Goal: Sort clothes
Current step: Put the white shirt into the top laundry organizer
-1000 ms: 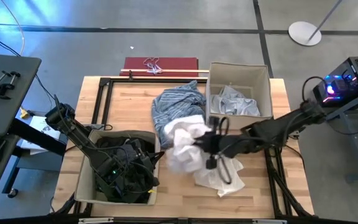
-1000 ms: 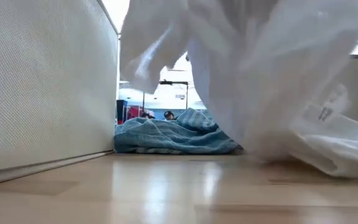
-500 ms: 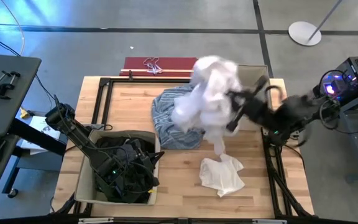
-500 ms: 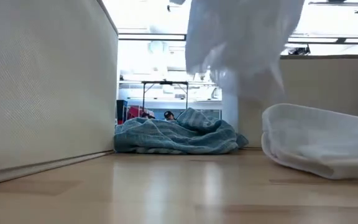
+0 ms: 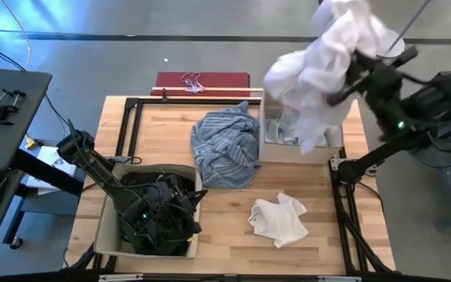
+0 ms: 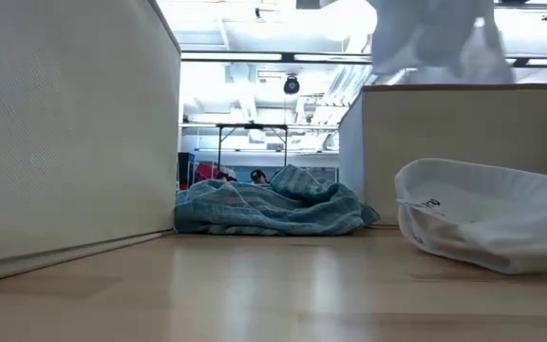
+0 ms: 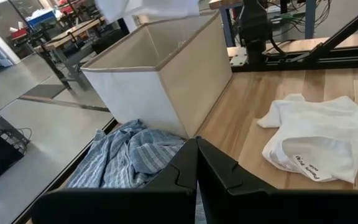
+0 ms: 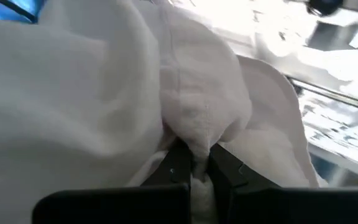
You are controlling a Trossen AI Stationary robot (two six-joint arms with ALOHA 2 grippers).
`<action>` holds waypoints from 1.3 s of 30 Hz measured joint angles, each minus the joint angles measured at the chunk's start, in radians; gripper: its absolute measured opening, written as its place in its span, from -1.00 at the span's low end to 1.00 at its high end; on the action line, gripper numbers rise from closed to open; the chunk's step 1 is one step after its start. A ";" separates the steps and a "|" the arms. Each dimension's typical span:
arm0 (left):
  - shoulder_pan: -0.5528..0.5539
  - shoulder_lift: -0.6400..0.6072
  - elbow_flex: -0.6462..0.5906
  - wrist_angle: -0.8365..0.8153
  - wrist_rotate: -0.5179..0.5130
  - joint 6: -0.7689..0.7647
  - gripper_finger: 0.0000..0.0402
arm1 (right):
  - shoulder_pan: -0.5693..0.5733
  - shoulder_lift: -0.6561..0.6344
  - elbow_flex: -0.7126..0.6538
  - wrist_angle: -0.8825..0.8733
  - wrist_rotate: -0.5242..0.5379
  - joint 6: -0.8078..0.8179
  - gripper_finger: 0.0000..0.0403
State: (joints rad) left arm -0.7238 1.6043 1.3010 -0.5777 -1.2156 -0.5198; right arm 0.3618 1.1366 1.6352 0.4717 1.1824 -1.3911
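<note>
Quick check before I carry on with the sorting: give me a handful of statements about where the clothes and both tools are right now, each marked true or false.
1. The right tool is shut on a white garment held high above the beige box on the right. True.
2. The light blue striped shirt lies inside that box. False: it lies on the table, beside the box.
3. A second white piece lies on the table in front of the box. True.
4. The left tool stands open above the striped shirt. False: it is shut, low in the left box among the dark clothes.
5. The table holds no loose garments. False: two lie there.
</note>
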 joint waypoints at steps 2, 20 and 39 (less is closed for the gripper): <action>0.000 0.000 0.000 0.000 0.000 0.000 -1.00 | -0.034 -0.001 0.038 -0.027 0.034 -0.005 -0.97; 0.001 0.000 0.000 0.001 0.000 -0.002 -1.00 | -0.471 -0.044 0.003 -0.965 -0.292 0.856 -0.97; 0.002 0.000 0.000 0.000 0.000 0.000 -1.00 | -0.835 0.235 0.003 -1.596 -0.783 1.281 -0.97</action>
State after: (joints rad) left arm -0.7223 1.6043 1.3010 -0.5774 -1.2152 -0.5200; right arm -0.4736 1.3714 1.6379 -1.1241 0.3995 -0.1098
